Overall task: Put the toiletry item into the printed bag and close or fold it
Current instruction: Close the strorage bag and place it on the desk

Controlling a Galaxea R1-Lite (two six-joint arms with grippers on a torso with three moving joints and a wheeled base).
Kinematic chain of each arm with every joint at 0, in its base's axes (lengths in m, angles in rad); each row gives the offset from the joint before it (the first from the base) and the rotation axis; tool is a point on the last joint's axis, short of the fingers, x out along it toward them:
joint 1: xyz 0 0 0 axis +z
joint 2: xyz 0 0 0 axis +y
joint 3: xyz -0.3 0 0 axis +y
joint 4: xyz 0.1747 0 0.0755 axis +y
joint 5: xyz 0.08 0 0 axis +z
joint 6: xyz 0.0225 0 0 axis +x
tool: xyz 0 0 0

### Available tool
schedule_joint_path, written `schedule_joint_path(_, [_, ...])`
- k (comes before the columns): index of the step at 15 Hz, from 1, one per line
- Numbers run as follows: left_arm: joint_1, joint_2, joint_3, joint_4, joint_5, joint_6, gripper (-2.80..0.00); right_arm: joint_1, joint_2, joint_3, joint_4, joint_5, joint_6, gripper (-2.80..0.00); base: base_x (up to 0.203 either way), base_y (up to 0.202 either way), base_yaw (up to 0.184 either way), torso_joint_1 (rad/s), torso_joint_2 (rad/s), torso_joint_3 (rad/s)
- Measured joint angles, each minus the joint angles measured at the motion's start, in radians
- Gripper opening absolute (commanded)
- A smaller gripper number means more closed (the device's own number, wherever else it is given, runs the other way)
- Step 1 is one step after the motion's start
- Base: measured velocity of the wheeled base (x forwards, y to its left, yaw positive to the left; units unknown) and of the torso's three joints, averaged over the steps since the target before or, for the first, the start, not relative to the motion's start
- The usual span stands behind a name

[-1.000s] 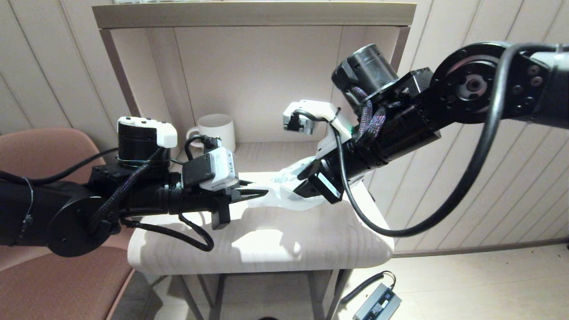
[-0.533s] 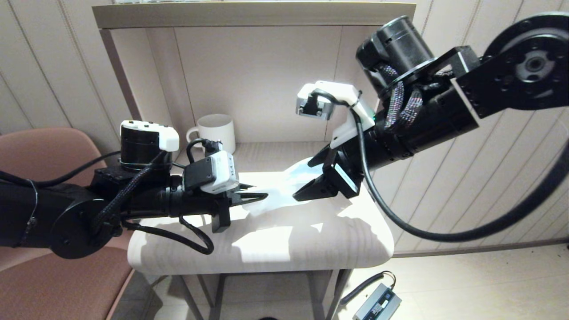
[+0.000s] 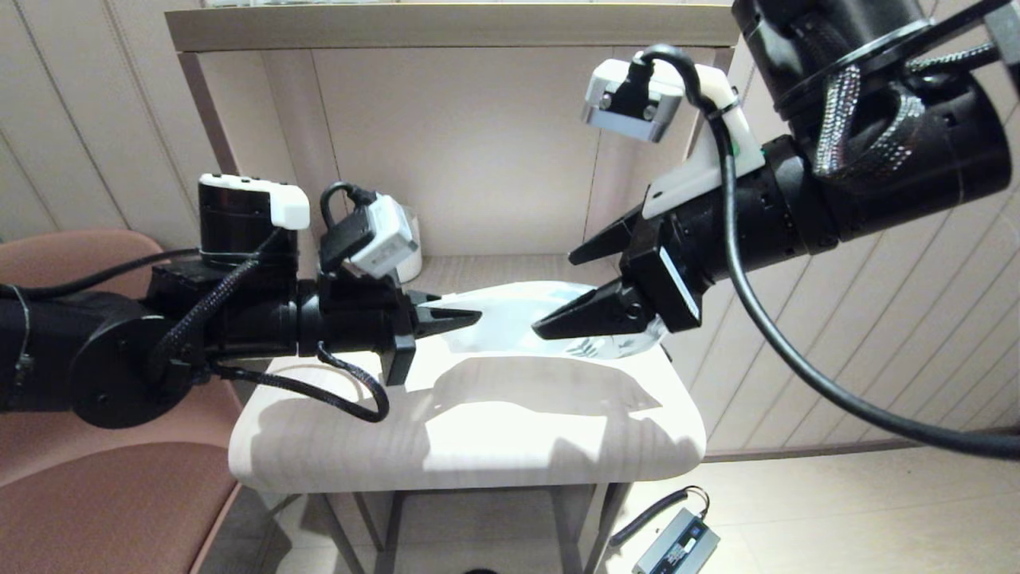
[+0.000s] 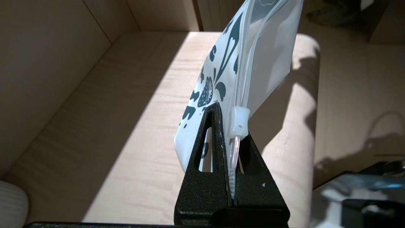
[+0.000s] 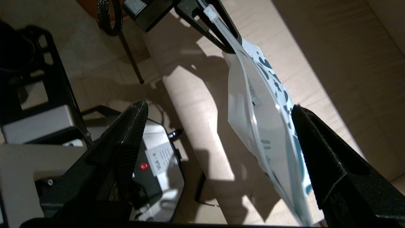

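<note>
The printed bag [image 3: 510, 323] hangs in the air above the table, a white pouch with dark blue leaf print [image 4: 218, 69]. My left gripper [image 3: 472, 317] is shut on its zip edge just behind the white slider [image 4: 238, 122]. My right gripper [image 3: 554, 293] is open at the bag's other end. In the right wrist view the bag [image 5: 262, 126] hangs between the spread fingers, close against one finger [image 5: 311, 133] and far from the other. No toiletry item shows in any view.
A white ribbed mug [image 3: 411, 253] stands at the back of the table [image 3: 478, 446], mostly hidden by my left wrist camera. Shelf walls close the back and sides. A brown chair [image 3: 103, 510] stands left, and a power brick [image 3: 677, 546] lies on the floor.
Both arms have risen. The bag has come up off the table and now hangs stretched out from the left gripper. The right gripper has moved up and right and now stands wide open.
</note>
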Motion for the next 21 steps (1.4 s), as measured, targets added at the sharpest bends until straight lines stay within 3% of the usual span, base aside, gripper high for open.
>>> schedule_joint_path(2, [0.000,-0.019,-0.091,0.155,-0.025,-0.106,-2.80,0.000,0.008,0.004,-0.079,0.006,0.067,0.00,0.000,0.000,0.000,0.000,0.00,0.000])
schedule_joint_path(5, [0.000,-0.023,-0.169,0.292,-0.103,-0.108,-2.80,0.000,0.034,0.005,-0.102,0.047,0.067,0.00,0.000,0.000,0.000,0.000,0.00,0.000])
schedule_joint_path(9, [-0.001,0.008,-0.177,0.309,-0.110,-0.015,-2.80,0.000,0.079,-0.030,-0.104,0.083,0.018,0.00,0.000,0.000,0.000,0.000,0.00,0.000])
schedule_joint_path(13, [-0.004,0.031,-0.204,0.465,-0.120,0.191,-2.80,0.013,0.113,-0.052,-0.100,0.087,-0.051,0.00,0.000,0.000,0.000,0.000,0.00,0.000])
schedule_joint_path(21, [-0.004,0.047,-0.252,0.493,-0.121,0.210,-2.80,0.051,0.160,-0.055,-0.107,0.086,-0.079,0.00,0.000,0.000,0.000,0.000,0.00,0.000])
